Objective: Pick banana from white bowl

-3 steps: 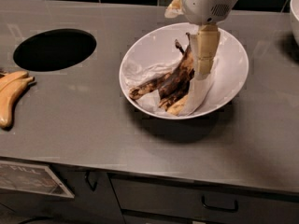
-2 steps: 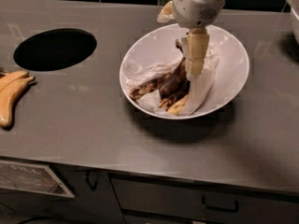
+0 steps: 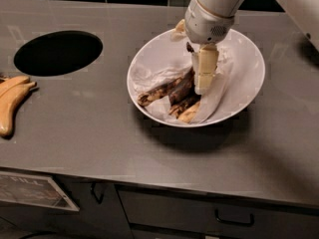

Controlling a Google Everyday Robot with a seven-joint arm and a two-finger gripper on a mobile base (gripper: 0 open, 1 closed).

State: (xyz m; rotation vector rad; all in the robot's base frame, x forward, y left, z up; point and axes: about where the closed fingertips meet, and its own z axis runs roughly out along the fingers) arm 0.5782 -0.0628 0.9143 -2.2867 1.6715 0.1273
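Observation:
The overripe dark brown banana (image 3: 172, 91) lies in limp pieces on crumpled white paper (image 3: 149, 73) in the white bowl (image 3: 249, 83), on the grey counter right of centre. Its dark stem end (image 3: 189, 48) shows just beside the gripper. My gripper (image 3: 203, 81) hangs from the white arm at the top of the view. It is down inside the bowl, right at the banana's upper right part. Its cream tip covers part of the banana.
A round dark hole (image 3: 57, 52) is cut into the counter at the left. Smooth yellow bananas (image 3: 12, 101) lie at the left edge. The counter's front edge runs below the bowl, with drawers and handles (image 3: 234, 218) under it. Dark tiles line the back.
The gripper has shifted left and lower into the bowl, closer onto the banana. The banana and bowl stay in place.

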